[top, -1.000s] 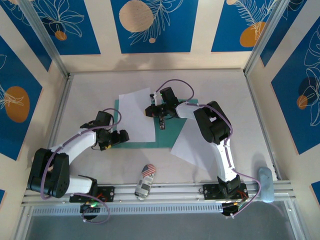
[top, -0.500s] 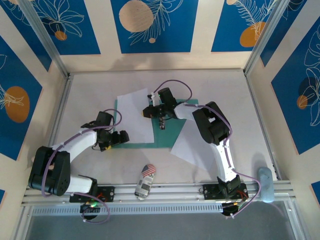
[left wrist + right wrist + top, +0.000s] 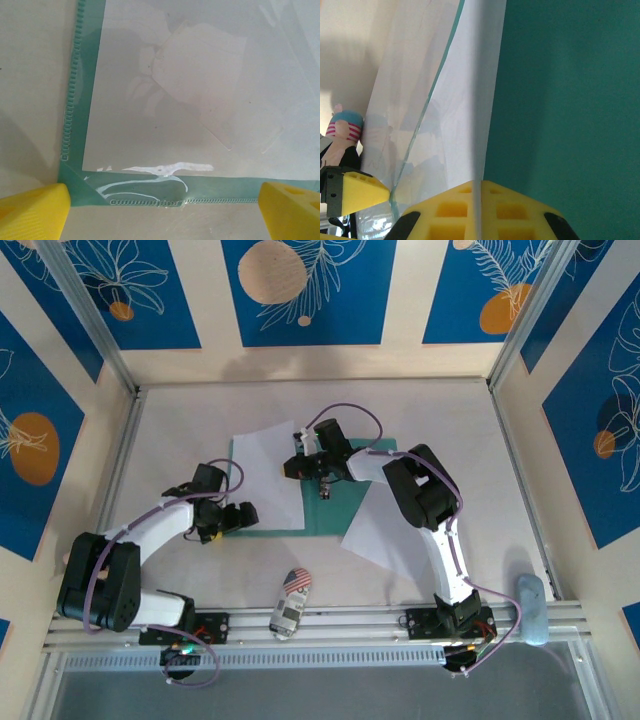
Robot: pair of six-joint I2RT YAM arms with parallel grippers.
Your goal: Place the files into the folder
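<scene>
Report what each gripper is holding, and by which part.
The right gripper is shut on the white sheet, pinching the thin edge that lies over the folder. The left gripper is open and holds nothing.

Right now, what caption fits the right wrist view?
Shut right gripper pinches a thin white paper sheet over the flat teal-green plastic folder.

The top camera is looking steeply down over the arm bases (image 3: pixel 190 625) at the whole surface (image 3: pixel 470 440). Both wrist cameras are peering very closely at the folder (image 3: pixel 332 517), sitting mid-frame there, the right one seemingly almost level with it.
</scene>
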